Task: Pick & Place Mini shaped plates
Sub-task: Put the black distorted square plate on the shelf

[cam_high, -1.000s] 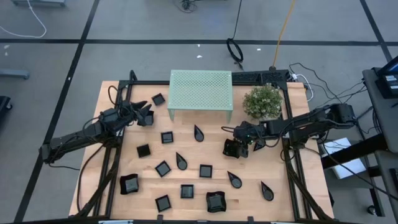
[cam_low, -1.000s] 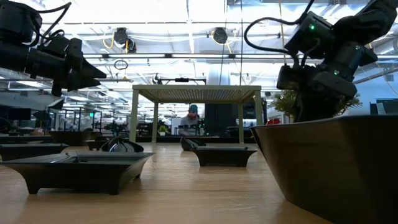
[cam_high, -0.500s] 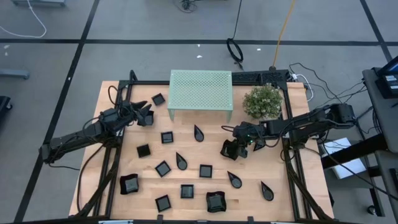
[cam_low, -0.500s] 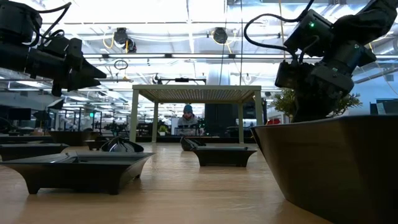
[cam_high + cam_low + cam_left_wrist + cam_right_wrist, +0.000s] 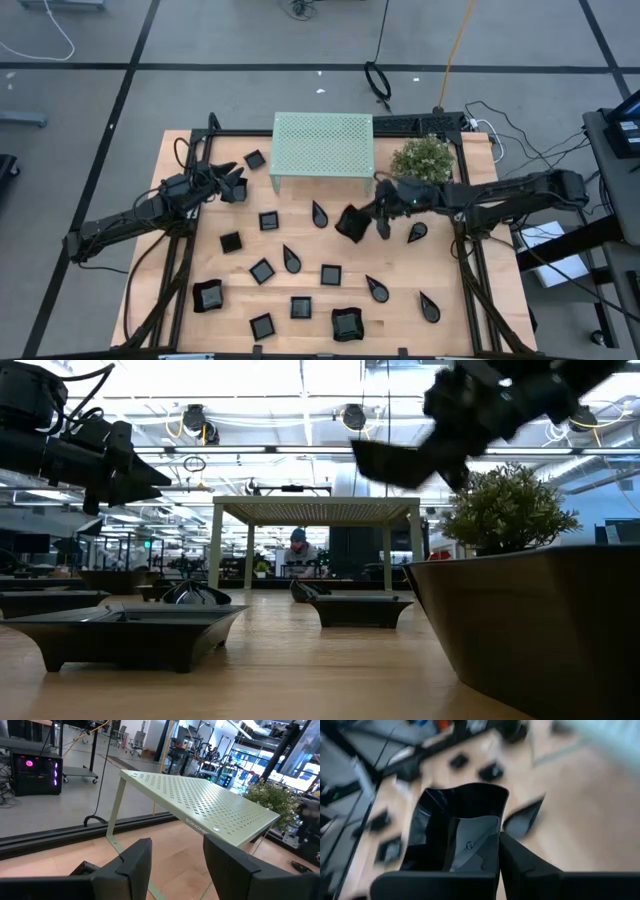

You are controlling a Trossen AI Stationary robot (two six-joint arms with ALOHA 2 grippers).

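One curved-rim square plate (image 5: 351, 223) is up off the table (image 5: 470, 330), pinched in the right gripper (image 5: 381, 218), fingers pressed together on its rim, in front of the mint-green stand (image 5: 322, 146) and beside the plant (image 5: 424, 161). The right wrist view shows the plate tilted, the tabletop beyond blurred. The other plates, squares (image 5: 262, 270) and teardrops (image 5: 376, 288), lie scattered and apart, with bare wood between them. The left gripper (image 5: 237, 184) hovers spread near the stand's left leg, holding nothing.
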